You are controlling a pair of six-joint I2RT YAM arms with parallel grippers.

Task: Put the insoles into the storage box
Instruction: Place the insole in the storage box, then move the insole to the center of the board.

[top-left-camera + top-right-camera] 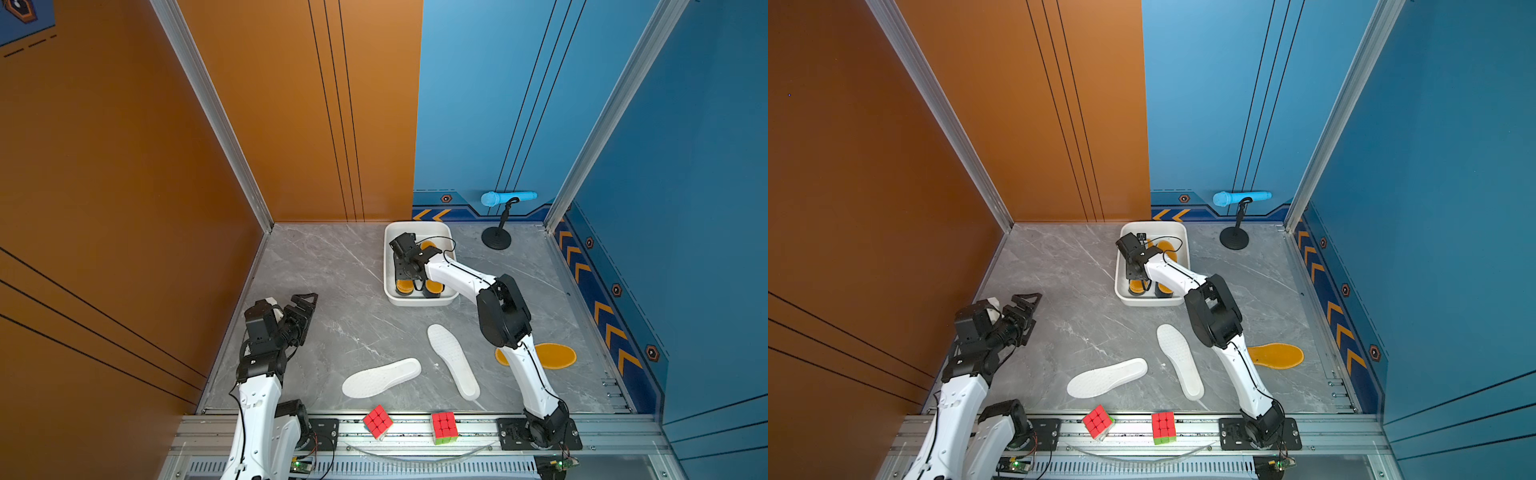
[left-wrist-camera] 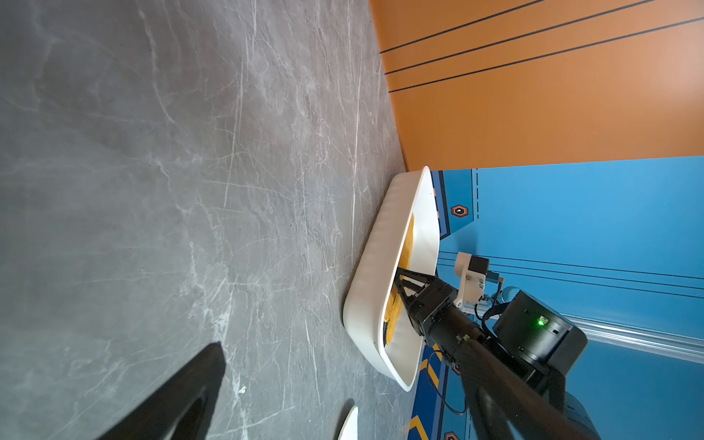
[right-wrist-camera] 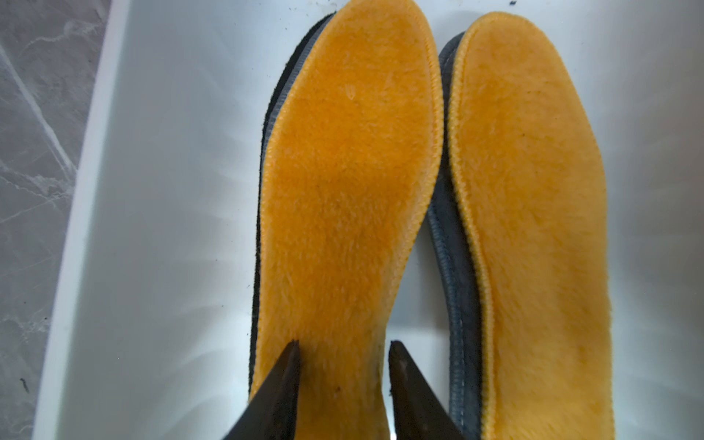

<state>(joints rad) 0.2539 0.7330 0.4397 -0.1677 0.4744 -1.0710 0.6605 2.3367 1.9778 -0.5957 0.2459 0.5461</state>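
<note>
The white storage box (image 1: 417, 225) (image 1: 1154, 225) stands at the back of the table. My right gripper (image 1: 415, 286) (image 3: 343, 344) reaches down into it. Its jaws are open, the tips apart over the heel of an orange insole (image 3: 343, 171) that lies flat. A second orange insole (image 3: 533, 190) lies beside it. A dark grey insole (image 3: 453, 247) and a black one (image 3: 263, 190) show under them. Two white insoles (image 1: 381, 377) (image 1: 453, 359) lie on the table in front. Another orange insole (image 1: 555, 355) is partly hidden behind the right arm. My left gripper (image 1: 305, 303) hangs open and empty by the orange wall.
Two Rubik's cubes (image 1: 378, 420) (image 1: 444, 427) sit on the front rail. A blue microphone (image 1: 509, 198) on a black stand (image 1: 496, 237) is at the back right, beside the box. Walls close in the table on three sides.
</note>
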